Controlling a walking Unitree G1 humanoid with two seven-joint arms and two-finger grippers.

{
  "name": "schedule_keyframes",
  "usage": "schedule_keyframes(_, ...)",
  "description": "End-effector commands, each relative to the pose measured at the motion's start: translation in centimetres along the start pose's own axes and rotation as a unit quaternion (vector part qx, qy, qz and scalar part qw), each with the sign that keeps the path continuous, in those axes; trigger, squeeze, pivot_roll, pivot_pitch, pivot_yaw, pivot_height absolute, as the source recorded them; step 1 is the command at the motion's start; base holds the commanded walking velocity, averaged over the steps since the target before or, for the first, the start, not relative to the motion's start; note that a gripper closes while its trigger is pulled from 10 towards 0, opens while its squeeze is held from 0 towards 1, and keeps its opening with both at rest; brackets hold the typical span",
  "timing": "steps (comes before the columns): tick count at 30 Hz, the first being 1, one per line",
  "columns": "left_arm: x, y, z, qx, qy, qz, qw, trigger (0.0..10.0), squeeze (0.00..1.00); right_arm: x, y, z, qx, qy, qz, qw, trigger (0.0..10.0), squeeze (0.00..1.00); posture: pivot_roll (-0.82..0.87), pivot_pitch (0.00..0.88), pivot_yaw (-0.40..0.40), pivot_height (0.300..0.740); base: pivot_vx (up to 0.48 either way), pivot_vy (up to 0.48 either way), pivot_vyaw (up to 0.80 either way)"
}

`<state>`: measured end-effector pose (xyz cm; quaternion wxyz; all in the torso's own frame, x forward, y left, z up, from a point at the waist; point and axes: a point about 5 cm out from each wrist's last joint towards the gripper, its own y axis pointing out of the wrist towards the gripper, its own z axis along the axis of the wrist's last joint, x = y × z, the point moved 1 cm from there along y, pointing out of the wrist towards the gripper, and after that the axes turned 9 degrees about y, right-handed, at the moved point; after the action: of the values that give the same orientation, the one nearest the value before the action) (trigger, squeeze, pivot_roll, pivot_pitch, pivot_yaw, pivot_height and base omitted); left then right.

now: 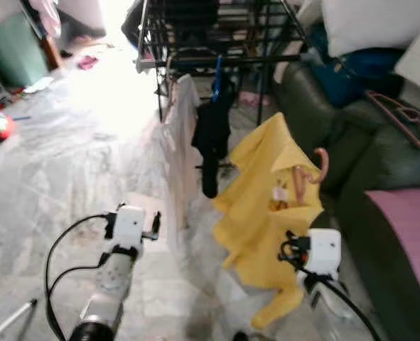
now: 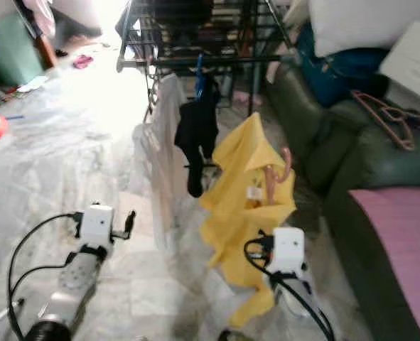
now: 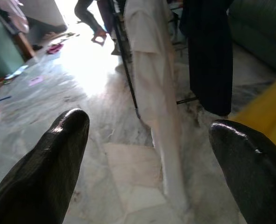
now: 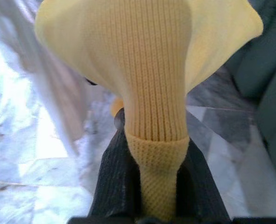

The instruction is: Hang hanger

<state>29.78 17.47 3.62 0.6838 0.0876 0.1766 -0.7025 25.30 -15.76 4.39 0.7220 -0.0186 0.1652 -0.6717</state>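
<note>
Right gripper fingers are clamping the yellow garment on its pink hanger; left gripper fingers are spreading wide, holding nothing, near the drying rack.

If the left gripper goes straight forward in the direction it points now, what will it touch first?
Most likely the white garment hanging from the drying rack. The left gripper is open and aims at its lower part; the depth is hard to judge.

A lived-in room of a home, used for drying laundry. A black metal drying rack holds hanging clothes over a pale marble floor. A dark green sofa piled with pillows stands beside it, and belongings lie scattered on the floor.
</note>
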Motion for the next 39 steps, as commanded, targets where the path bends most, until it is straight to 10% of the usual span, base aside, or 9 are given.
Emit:
schedule_keyframes(1,0.2,-0.1,-0.4,-0.01,-0.001,0.001,1.0,10.0,0.0,0.1,0.4,1.7,0.029,-0.011,0.005,0.999,10.0,0.0,-0.11,0.086,0.022,0.74,0.0,0.0,0.0)
schedule_keyframes(19,-0.4,0.1,-0.7,-0.014,-0.008,0.004,1.0,10.0,0.0,-1.3,0.3,2.1,0.021,-0.035,0.054,0.998,10.0,0.0,-0.11,0.154,0.024,0.74,0.0,0.0,0.0)
schedule_keyframes(39,0.7,-0.2,-1.1,-0.023,-0.021,-0.027,0.999,10.0,0.0,-2.8,0.6,3.5,0.023,-0.095,0.155,0.983,10.0,0.0,-0.11,0.162,-0.007,0.74,0.0,0.0,0.8)
